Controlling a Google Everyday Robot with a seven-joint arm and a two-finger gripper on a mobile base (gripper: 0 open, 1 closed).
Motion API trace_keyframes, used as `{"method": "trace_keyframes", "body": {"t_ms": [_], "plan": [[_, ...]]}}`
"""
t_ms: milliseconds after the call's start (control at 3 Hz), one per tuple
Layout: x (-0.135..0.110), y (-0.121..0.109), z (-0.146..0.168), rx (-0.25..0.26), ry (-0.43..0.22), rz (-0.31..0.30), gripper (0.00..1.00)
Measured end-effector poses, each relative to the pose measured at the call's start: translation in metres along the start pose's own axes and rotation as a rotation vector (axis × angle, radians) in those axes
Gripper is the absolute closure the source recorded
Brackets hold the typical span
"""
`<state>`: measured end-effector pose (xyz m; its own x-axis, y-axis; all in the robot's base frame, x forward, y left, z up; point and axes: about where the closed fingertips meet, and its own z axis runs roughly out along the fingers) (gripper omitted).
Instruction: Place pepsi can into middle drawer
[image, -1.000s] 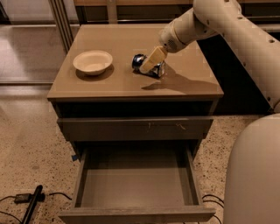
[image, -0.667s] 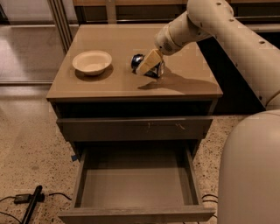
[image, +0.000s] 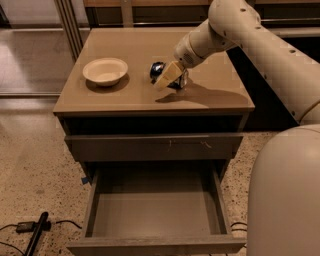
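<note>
The pepsi can (image: 158, 69), dark blue with a silver end, lies on its side on top of the brown cabinet (image: 140, 97), right of centre. My gripper (image: 171, 77) is down across the can's middle, touching or almost touching it, and covers part of it. The arm reaches in from the upper right. The middle drawer (image: 155, 212) is pulled wide open at the bottom of the cabinet, and its plain grey floor is bare.
A cream bowl (image: 105, 71) sits on the cabinet top left of the can. A closed grey drawer front with pale scuff marks (image: 150, 147) is above the open drawer. My pale body (image: 285, 195) fills the lower right. A black cable and plug (image: 30, 230) lie on the floor at lower left.
The arm and gripper have shifted slightly left, staying at the can. The can has barely moved on the cabinet top.
</note>
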<state>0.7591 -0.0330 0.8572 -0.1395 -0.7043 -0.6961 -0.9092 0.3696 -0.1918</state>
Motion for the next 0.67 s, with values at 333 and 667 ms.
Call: {"method": "trace_keyframes", "body": {"t_ms": [333,667], "plan": [[0.0187,0.0024,0.0059,0.0,0.023,0.028,0.0],[0.0187,0.0024,0.0059,0.0,0.023,0.028,0.0]]}}
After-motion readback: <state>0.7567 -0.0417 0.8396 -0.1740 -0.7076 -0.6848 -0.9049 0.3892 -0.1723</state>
